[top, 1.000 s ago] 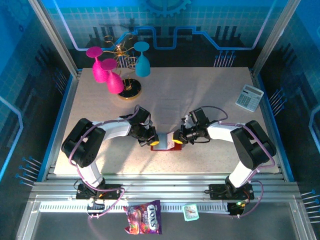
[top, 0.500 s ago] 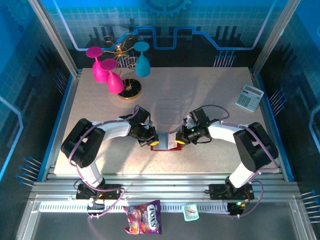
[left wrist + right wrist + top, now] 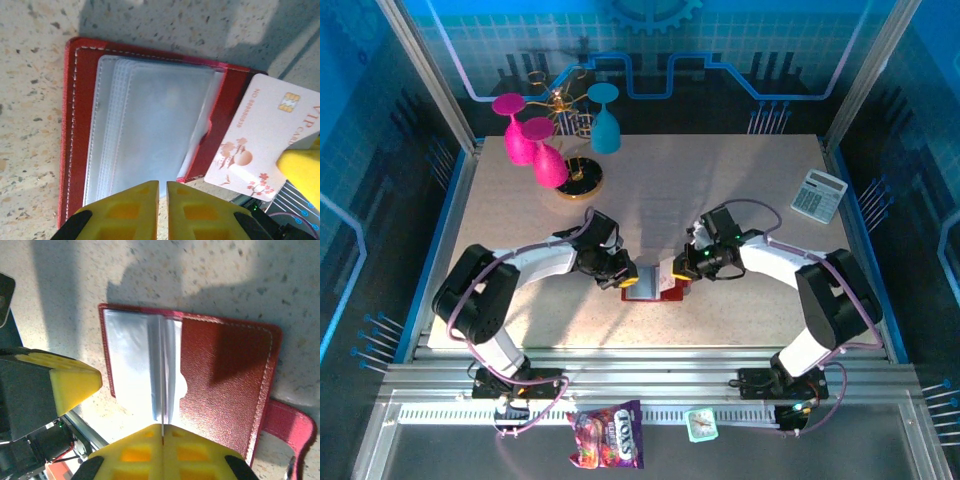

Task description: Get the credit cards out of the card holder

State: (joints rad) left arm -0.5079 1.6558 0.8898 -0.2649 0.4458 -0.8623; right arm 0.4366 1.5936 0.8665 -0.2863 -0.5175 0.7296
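Note:
The red card holder (image 3: 650, 293) lies open on the table between both arms, its clear sleeves (image 3: 160, 125) fanned out. My left gripper (image 3: 163, 187) is slightly open, with its yellow tips over the near edge of the sleeves; in the top view this left gripper (image 3: 625, 281) sits at the holder's left side. A whitish credit card (image 3: 260, 135) with a gold chip and reddish print is fully out of the holder's pocket. My right gripper (image 3: 163, 432) is shut on that card (image 3: 163, 405), seen edge-on above the holder (image 3: 225, 370). The dark card is hidden.
A grey-white calculator (image 3: 819, 195) lies at the right rear. A rack with pink and blue glasses (image 3: 555, 150) stands at the left rear. A candy bag (image 3: 607, 435) and a small teal item (image 3: 701, 424) rest on the front rail.
My right gripper has lifted and drawn back slightly with the whitish card, pulling it fully out of the holder. The left gripper has lifted slightly off the holder.

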